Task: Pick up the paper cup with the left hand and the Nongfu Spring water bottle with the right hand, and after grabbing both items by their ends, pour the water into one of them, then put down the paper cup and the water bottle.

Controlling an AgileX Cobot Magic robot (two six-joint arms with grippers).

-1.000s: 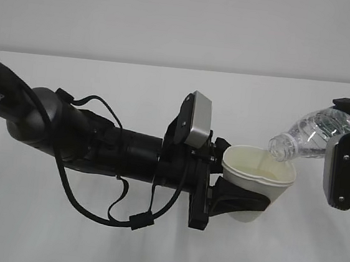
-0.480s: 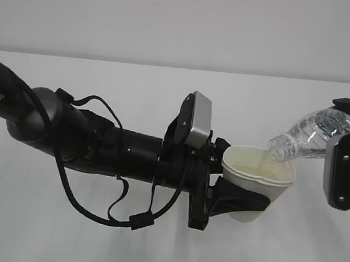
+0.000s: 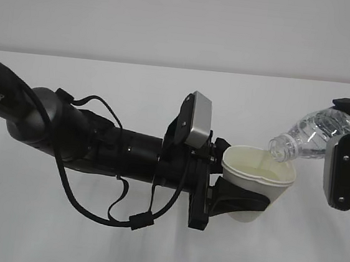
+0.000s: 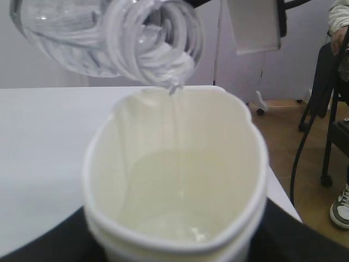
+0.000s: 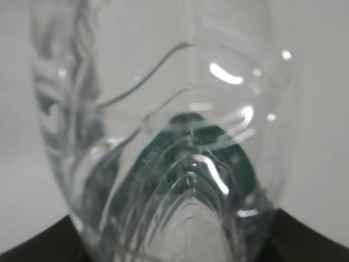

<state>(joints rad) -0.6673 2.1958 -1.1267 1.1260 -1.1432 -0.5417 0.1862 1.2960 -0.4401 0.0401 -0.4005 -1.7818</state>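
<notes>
Above the white table (image 3: 150, 247): paper cup (image 3: 258, 177), held off the surface, left hand (image 3: 234, 196) clamped round its lower wall, rim squeezed oval. Nongfu Spring water bottle (image 3: 315, 136), tilted, neck over the cup's right rim, base gripped by right hand (image 3: 348, 155). Left wrist view alone shows water (image 4: 174, 191) trickling into the cup, plus chair legs (image 4: 327, 136) and a shoe (image 4: 341, 207) beyond the table edge.

Showing a white table (image 3: 32, 235) running back to a straight far edge and meeting a plain pale wall (image 3: 174, 18) there. Revealing, past the table's right edge in the left wrist view, a brown wooden floor (image 4: 283, 153). Catching a white panel (image 4: 253, 24) standing beyond the far right corner. Glimpsing a person (image 4: 339, 16), partly cut off, planting a grey-and-white shoe (image 4: 341, 207) on the floor near a black wheeled frame (image 4: 327, 147).
</notes>
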